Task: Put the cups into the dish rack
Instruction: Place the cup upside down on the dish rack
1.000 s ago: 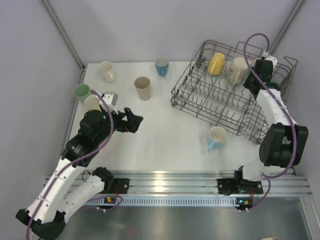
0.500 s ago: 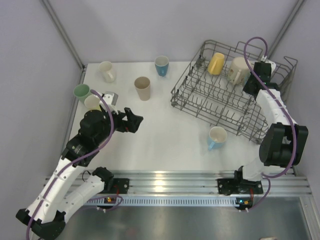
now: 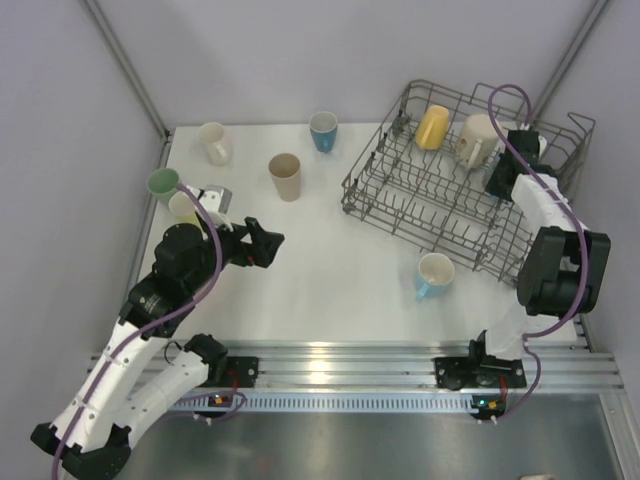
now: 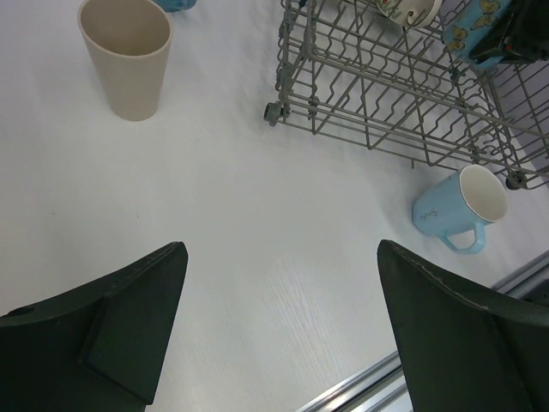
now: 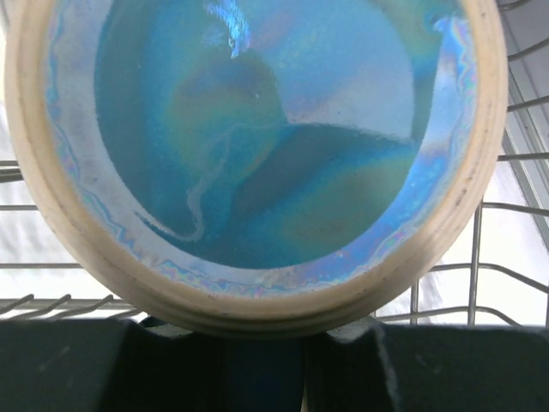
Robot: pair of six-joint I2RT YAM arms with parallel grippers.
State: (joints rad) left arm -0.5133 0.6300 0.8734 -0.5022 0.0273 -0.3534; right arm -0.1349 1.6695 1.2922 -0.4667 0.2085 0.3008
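The grey wire dish rack [image 3: 425,205] stands at the far right, and holds a yellow mug [image 3: 433,126] and a cream mug [image 3: 478,138]. My right gripper [image 3: 503,178] is over the rack's right side, shut on a blue patterned mug [image 4: 477,36]. The mug's glazed blue base [image 5: 257,129] fills the right wrist view, above the fingers [image 5: 77,365]. My left gripper [image 3: 264,243] is open and empty over the bare table [image 4: 281,257]. Loose cups: a light blue mug [image 3: 434,273], a beige tumbler [image 3: 285,176], a blue tumbler [image 3: 323,130], a cream mug [image 3: 213,142], a mint cup [image 3: 163,184] and a pale yellow cup [image 3: 184,206].
The small grey box [image 3: 218,196] near the mint and pale yellow cups is the camera on my left wrist. The light blue mug lies close to the rack's near corner. Walls close in the table on the left, back and right.
My right gripper has moved a little nearer and lower over the rack with the blue mug. My left arm has shifted only slightly.
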